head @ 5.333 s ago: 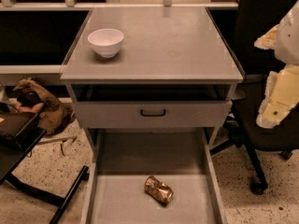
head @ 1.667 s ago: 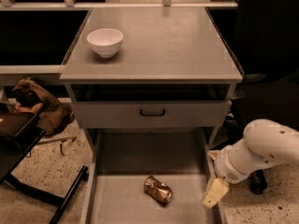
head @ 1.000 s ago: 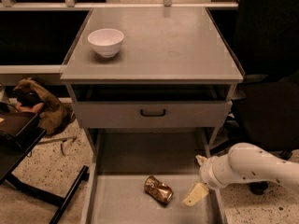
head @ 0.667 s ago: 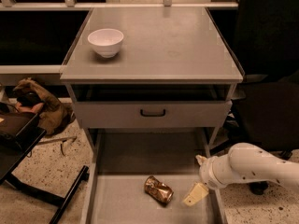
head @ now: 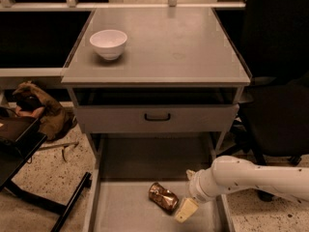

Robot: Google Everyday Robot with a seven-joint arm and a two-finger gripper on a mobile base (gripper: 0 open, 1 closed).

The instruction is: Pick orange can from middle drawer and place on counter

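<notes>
Sitting low in the middle drawer point(head: 124, 212), the end effector point(head: 186, 210) is just beside the orange can point(head: 162, 197), open and holding nothing.

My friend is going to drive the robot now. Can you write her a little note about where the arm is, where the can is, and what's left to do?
Gripper: low inside the open middle drawer, right beside the orange can, on the can's right.
Orange can: lying on its side on the drawer floor, near the front, not lifted.
Counter: a white bowl sits at its back left; no can up there.
Done: drawer is pulled out, gripper is down by the can.
Left: grip the can, lift it out, and set it on the counter away from the bowl.
</notes>
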